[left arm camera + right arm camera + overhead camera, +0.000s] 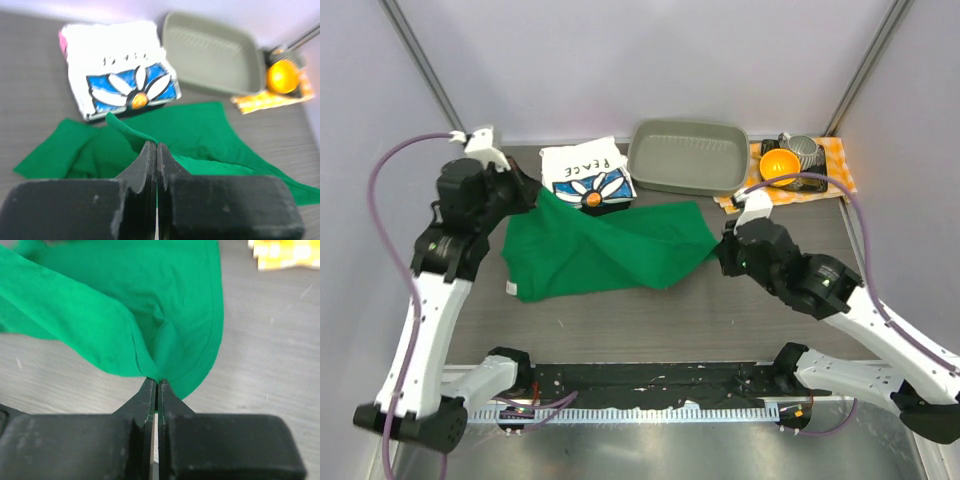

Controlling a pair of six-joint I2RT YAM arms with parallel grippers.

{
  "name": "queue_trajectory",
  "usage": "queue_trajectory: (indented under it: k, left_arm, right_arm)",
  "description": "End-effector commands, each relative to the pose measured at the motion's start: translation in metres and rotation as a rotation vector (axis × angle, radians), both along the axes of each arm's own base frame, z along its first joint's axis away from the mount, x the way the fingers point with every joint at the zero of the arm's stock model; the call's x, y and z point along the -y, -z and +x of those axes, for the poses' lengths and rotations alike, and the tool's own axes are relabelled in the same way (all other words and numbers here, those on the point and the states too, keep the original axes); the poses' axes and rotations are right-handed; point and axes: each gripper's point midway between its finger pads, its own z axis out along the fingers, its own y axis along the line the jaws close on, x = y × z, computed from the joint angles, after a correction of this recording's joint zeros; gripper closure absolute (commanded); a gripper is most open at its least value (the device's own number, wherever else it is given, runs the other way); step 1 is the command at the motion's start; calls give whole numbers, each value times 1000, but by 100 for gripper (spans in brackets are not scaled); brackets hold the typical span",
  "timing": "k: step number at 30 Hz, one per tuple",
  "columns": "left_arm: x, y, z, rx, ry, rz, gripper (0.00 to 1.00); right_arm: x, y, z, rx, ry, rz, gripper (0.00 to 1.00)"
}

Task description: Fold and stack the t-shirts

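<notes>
Pale lilac walls [620, 60] stand behind and beside the dark wood-grain surface [620, 320]. Grey metal struts [421, 60] slant up from its far corners. The light is even.

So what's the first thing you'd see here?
The big bright green t-shirt crumpled in the middle of the table, with each arm's jaws pinched shut on an edge. Behind it lies the folded white t-shirt with its daisy, and an orange bowl at far right.

The green t-shirt [610, 250] is plain and bright. The white t-shirt [582, 172] bears a white, orange-centred daisy on blue. The checked cloth [841, 168] is orange and white.
</notes>
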Motion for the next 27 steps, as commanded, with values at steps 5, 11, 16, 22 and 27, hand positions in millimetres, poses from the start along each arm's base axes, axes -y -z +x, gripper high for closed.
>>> queue_trajectory:
  k: [5,11,16,22,27]
  left_arm:
    - [15,-175,-102,415,180,-206,100]
    - [21,-258,-172,646,320,-259,100]
    - [22,-309,-218,798,396,-321,100]
    - [15,-354,-257,940,414,-367,100]
    - [16,-375,-258,982,427,-384,100]
  right_arm:
    - [7,-177,10,389,-29,216,99]
    - [3,-297,-30,629,-265,378,99]
    - [15,-382,-70,812,-390,501,99]
    - [24,-425,-81,883,-402,537,99]
    - [30,-438,-82,933,-386,543,99]
